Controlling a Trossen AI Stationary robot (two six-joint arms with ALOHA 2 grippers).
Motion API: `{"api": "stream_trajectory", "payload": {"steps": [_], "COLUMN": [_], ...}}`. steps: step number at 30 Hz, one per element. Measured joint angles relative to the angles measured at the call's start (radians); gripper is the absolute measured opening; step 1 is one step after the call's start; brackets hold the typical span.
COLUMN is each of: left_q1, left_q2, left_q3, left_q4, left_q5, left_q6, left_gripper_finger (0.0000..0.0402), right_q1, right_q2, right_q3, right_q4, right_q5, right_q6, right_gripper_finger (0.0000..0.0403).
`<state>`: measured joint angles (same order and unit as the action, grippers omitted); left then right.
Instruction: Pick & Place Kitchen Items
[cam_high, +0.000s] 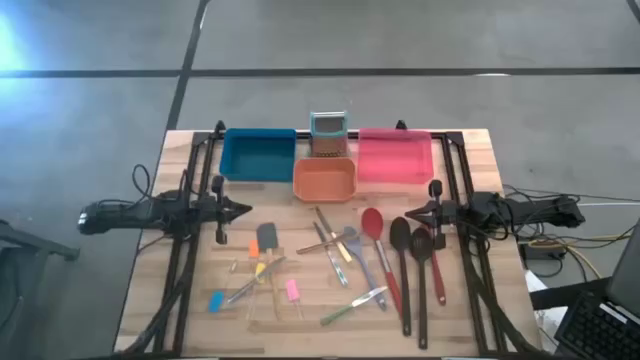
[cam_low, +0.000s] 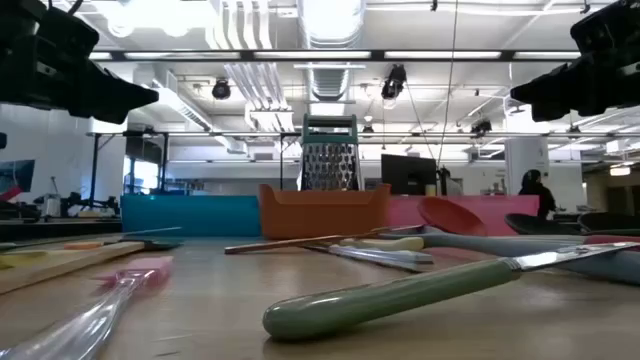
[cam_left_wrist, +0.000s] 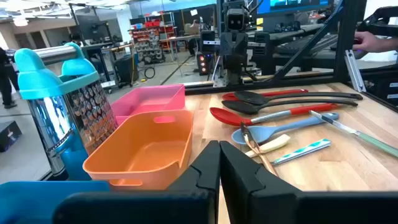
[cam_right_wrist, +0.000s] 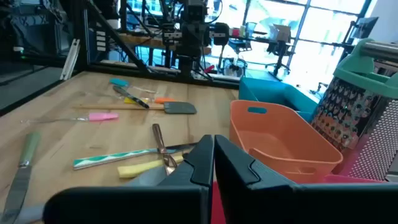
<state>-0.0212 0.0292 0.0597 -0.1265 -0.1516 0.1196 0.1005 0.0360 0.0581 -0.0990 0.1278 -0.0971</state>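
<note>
Hiding behind orange bin (cam_low: 323, 210), grater's base (cam_low: 329, 152)

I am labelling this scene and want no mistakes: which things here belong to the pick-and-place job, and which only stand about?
Belong to the job:
- red spoon
- two black spoons
- grey spatula
- green-handled knife
- pink-handled tool
- blue-handled tool

Only standing about:
- blue bin
- orange bin
- pink bin
- teal-topped grater

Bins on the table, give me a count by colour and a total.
Blue bin: 1
Orange bin: 1
Pink bin: 1
Total: 3 bins
</note>
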Motion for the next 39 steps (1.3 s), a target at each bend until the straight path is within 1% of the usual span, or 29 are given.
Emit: {"api": "stream_trajectory", "payload": {"steps": [27, 28, 32, 35, 39], "left_q1": [0.000, 0.000, 0.000, 0.000, 0.000], "left_q2": [0.000, 0.000, 0.000, 0.000, 0.000], "left_q3": [0.000, 0.000, 0.000, 0.000, 0.000], "left_q4": [0.000, 0.000, 0.000, 0.000, 0.000], "left_q5": [0.000, 0.000, 0.000, 0.000, 0.000], "left_q6": [0.000, 0.000, 0.000, 0.000, 0.000], "left_gripper_finger": [0.0014, 0.0014, 0.0014, 0.0014, 0.0014], "right_q1": [0.000, 0.000, -0.003, -0.002, -0.003], "right_q2": [0.000, 0.000, -0.001, 0.001, 0.000], "right_q3": [0.000, 0.000, 0.000, 0.000, 0.000], "right_q4": [0.000, 0.001, 0.020, 0.137, 0.448], "right_q5": [0.000, 0.002, 0.002, 0.002, 0.002], "right_q6": [-0.001, -0.017, -0.173, -0.161, -0.098], "right_gripper_finger": [0.0008, 0.0008, 0.0008, 0.0008, 0.0008]}}
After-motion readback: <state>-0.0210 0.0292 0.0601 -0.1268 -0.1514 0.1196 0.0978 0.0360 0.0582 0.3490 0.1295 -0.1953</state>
